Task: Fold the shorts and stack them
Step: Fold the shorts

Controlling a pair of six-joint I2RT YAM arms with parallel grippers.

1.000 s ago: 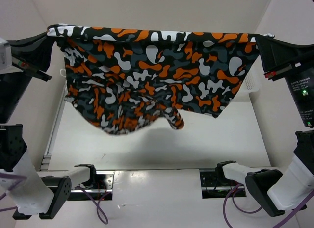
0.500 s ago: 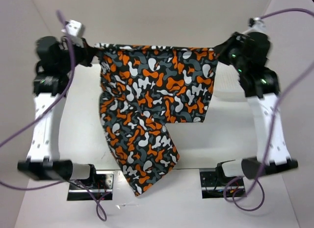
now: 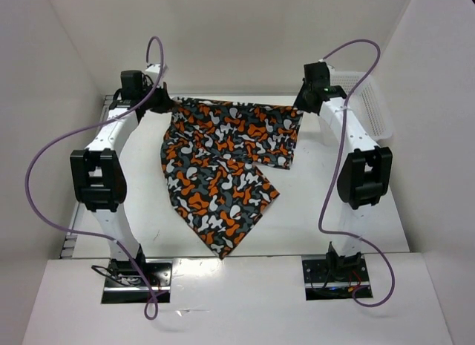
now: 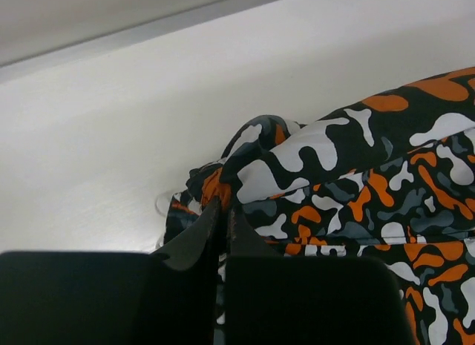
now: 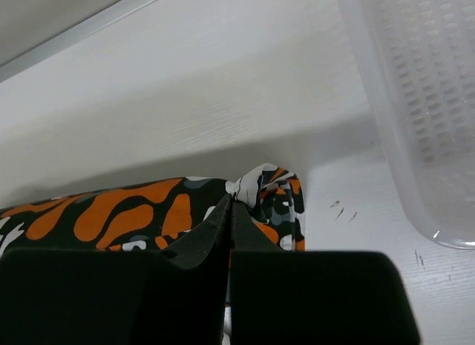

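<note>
The camouflage shorts (image 3: 226,163) are held spread over the white table, waistband along the far side, one leg trailing toward the near edge. My left gripper (image 3: 165,104) is shut on the shorts' far left corner; in the left wrist view its jaws (image 4: 223,210) pinch bunched fabric (image 4: 334,174). My right gripper (image 3: 300,105) is shut on the far right corner; in the right wrist view the jaws (image 5: 230,205) clamp a fold of the shorts (image 5: 148,211). Both arms are stretched far out over the table.
A white mesh basket (image 3: 367,100) stands at the far right, right of my right gripper; it also shows in the right wrist view (image 5: 423,100). The back wall runs close behind both grippers. Purple cables loop over both arms.
Both grippers have moved away from the camera and down toward the table's far side, carrying the shorts. The shorts, hanging in the air before, are now lower, their waistband still held over the table.
</note>
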